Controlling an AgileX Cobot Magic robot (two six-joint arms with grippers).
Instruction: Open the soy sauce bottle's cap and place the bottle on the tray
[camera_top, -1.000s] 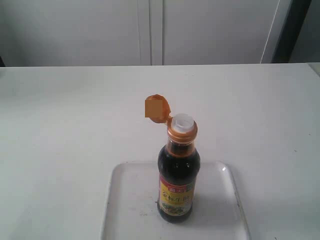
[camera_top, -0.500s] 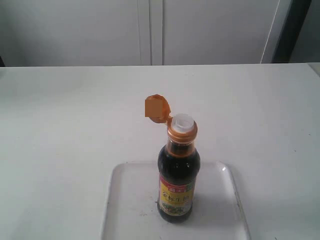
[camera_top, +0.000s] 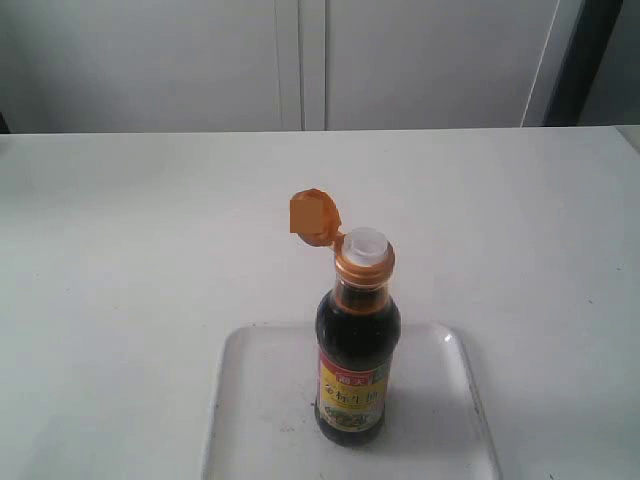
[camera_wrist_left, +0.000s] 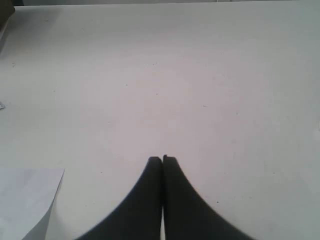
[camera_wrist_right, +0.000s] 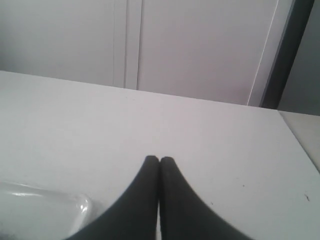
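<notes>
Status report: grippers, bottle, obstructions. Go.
Left gripper shut, empty. Right gripper shut, empty. Soy sauce bottle upright on tray, cap flipped open. Nothing in the way.

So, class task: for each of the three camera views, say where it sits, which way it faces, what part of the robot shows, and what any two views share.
Exterior view: raised, looking down and across the table at the soy sauce bottle standing on the tray, cap flipped open; no robot part shows.
Left wrist view: on the left arm, facing bare table; the shut left tool shows.
Right wrist view: on the right arm, facing table and wall panels; the shut right tool shows.
Shared: the tray's corner appears in the right wrist and exterior views.
</notes>
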